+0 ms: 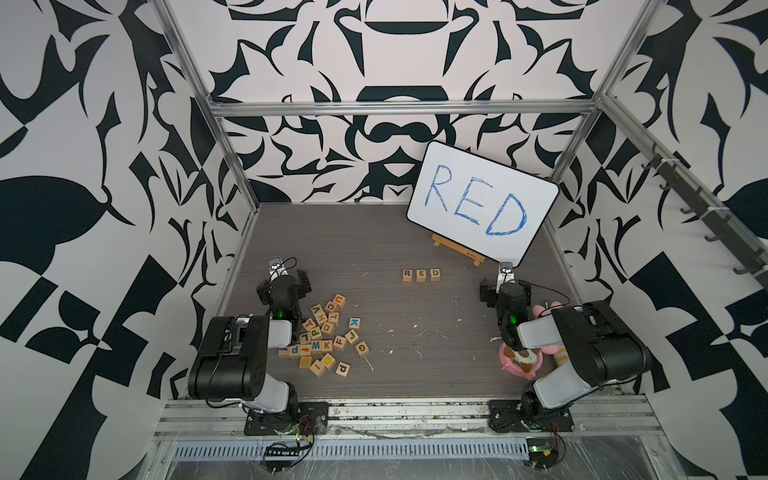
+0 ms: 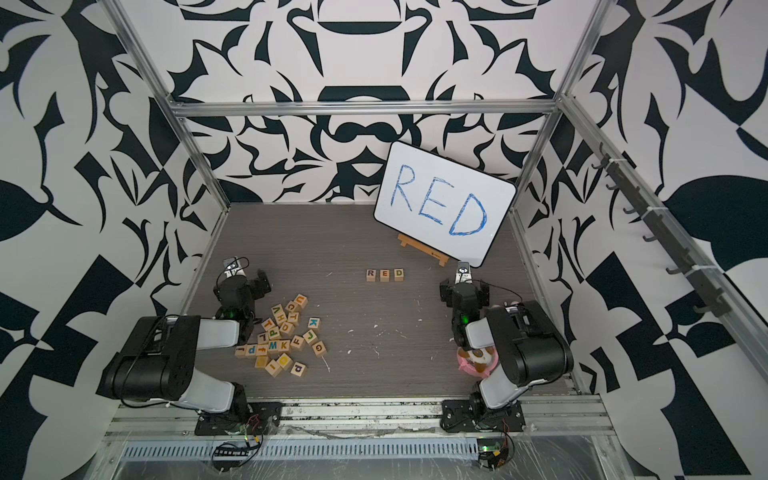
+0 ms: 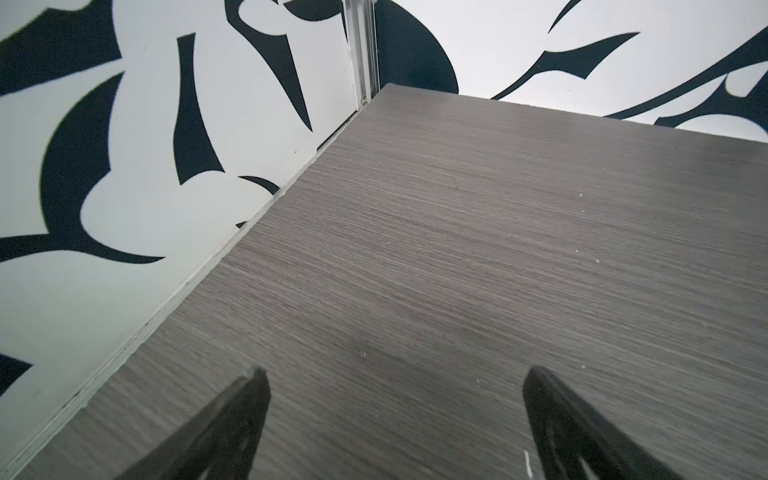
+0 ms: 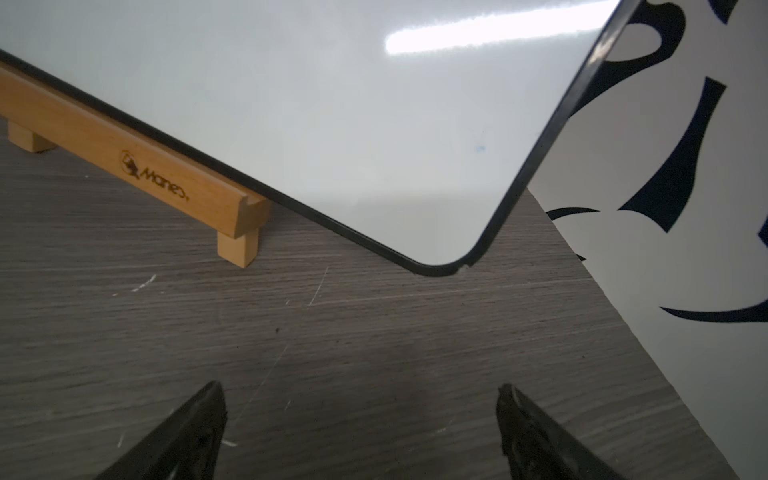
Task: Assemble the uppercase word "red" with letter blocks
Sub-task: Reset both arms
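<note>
The word looks done. Three letter blocks (image 2: 385, 274) sit side by side in a row on the desk (image 1: 353, 241): the R block (image 1: 407, 274), the E block (image 1: 421, 274) and the D block (image 1: 435, 273). Together they read RED, just like the white board (image 1: 482, 203) behind them, which says "RED" in big blue writing. The board leans on a little wooden stand (image 4: 124, 158) so it can be seen. The stand has a small mark like "Mone", but its end is hard to read.

The left tool (image 3: 397, 374) is wide open and empty over bare desk. The right tool (image 4: 359, 388) is open and empty too, near the board's corner. Both are well apart from the word, likely so they do not bump it. The spare blocks (image 1: 324, 332) lie in a heap by the left arm.
</note>
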Controlling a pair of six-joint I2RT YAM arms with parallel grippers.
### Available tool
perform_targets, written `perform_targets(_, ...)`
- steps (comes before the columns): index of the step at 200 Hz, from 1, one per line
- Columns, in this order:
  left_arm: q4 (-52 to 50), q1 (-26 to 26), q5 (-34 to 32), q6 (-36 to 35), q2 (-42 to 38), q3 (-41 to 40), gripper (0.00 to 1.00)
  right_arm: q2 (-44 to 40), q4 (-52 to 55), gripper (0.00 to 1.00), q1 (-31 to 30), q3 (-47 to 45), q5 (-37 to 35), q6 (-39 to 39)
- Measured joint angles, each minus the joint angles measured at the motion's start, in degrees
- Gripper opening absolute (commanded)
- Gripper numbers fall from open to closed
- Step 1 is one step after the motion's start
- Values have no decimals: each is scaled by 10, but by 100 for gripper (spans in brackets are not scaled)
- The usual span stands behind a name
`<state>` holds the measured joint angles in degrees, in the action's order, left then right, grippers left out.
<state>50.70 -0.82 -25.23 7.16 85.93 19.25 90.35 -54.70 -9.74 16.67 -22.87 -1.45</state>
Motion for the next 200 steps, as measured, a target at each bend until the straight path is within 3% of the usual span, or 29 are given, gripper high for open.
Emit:
perform_targets(21,36,9,11,3,22,0,100,0,3,100,4,12,11,3)
perform_targets(200,28,13,33,5,28,5,100,0,11,100,8,15,21,11)
